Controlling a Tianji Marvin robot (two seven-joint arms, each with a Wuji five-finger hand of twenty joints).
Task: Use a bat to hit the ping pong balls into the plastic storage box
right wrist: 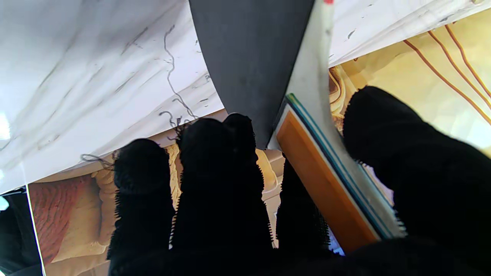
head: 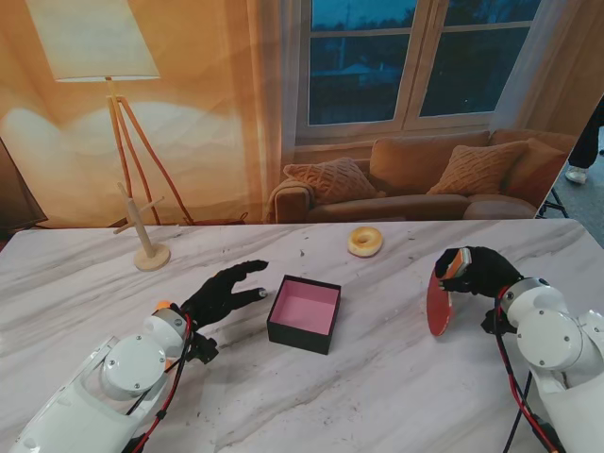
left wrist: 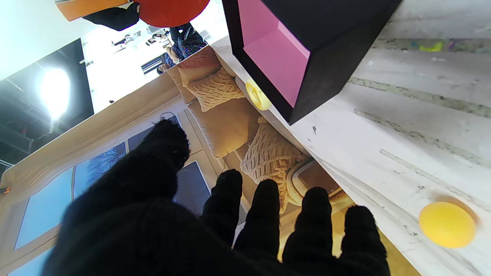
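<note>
A black storage box (head: 304, 312) with a pink inside sits mid-table; the left wrist view shows it close up (left wrist: 291, 50). An orange ping pong ball (left wrist: 447, 224) rests on the marble beside my left hand (left wrist: 215, 230); from the stand it is only an orange spot (head: 163, 306) by that wrist. My left hand (head: 226, 293) lies left of the box, open, fingers spread, holding nothing. My right hand (head: 477, 269) is shut on the bat's handle (right wrist: 326, 184). The red blade (head: 439, 302) hangs edge-down to the right of the box, its dark face (right wrist: 253, 57) over the table.
A donut (head: 365, 242) lies beyond the box, near the table's far edge, also visible as a yellow ring (left wrist: 257, 94). A wooden peg stand (head: 146, 241) rises at the far left. The white marble table (head: 396, 377) ends at a printed living-room backdrop.
</note>
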